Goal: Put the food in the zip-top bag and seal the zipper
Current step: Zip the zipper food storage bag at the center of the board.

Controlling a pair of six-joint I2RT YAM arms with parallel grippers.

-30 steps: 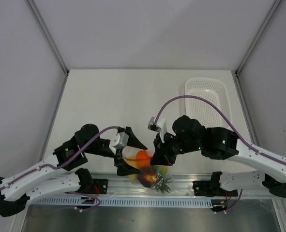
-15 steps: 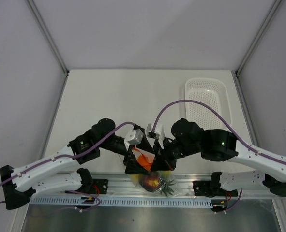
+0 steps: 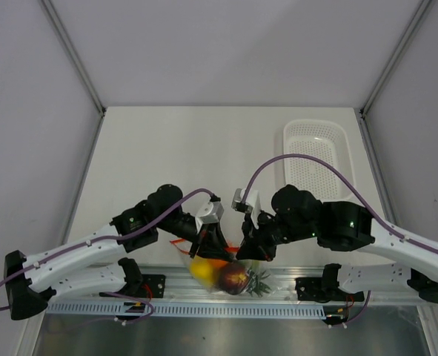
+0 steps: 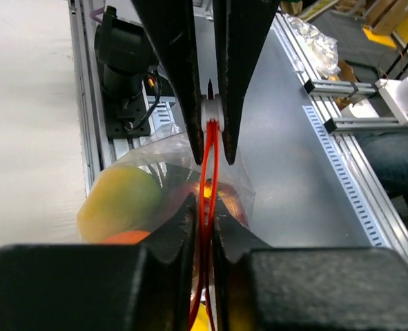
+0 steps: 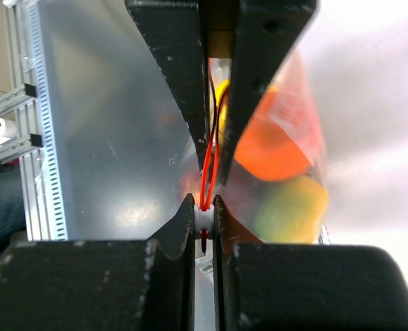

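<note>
The clear zip-top bag (image 3: 189,256) hangs over the table's near edge between my two grippers. It holds the food: a yellow-green fruit (image 4: 121,200), an orange (image 5: 269,148), a dark red fruit (image 3: 233,278) and green pineapple leaves (image 3: 257,280). My left gripper (image 4: 205,214) is shut on the two red strips of the zipper (image 4: 208,165). Facing it at close range, my right gripper (image 5: 202,212) is shut on the zipper's white slider (image 5: 204,219). In the top view the left gripper (image 3: 213,251) and right gripper (image 3: 242,252) nearly touch above the bag.
A white perforated basket (image 3: 316,152) stands at the table's far right. An aluminium rail (image 3: 307,276) with the arm bases runs under the bag along the near edge. Grey walls enclose the table (image 3: 167,148) on three sides.
My left gripper moved right toward the right gripper and went from open to shut on the zipper. The bag and its fruits shifted slightly; the right gripper kept its hold.
</note>
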